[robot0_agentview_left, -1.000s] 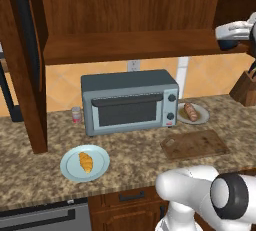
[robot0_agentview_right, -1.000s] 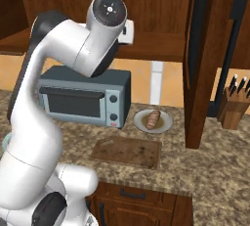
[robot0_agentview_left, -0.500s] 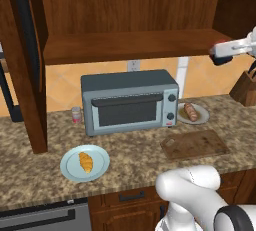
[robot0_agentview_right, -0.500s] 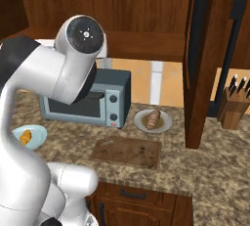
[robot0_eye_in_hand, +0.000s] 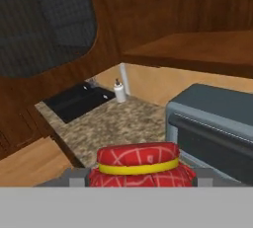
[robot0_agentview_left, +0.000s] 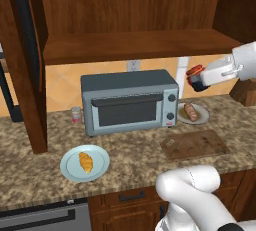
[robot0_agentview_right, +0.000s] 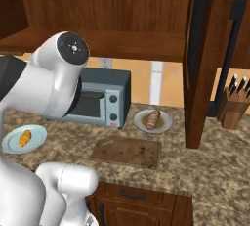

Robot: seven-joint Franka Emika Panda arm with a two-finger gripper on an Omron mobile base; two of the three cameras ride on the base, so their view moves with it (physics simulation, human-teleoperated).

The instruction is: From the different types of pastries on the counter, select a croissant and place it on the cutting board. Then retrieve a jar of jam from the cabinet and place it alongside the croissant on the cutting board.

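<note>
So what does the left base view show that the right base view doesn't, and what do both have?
Left base view alone: the end effector shut on the red jar beside the oven's top right, and a small canister left of the oven.
Right base view alone: the handles of the knives in the knife block.
Both: the oven, the croissant on its blue plate, the roll on its plate, and the bare board.

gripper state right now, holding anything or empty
Gripper: shut on the jar of jam, carried in the air to the right of the toaster oven.
</note>
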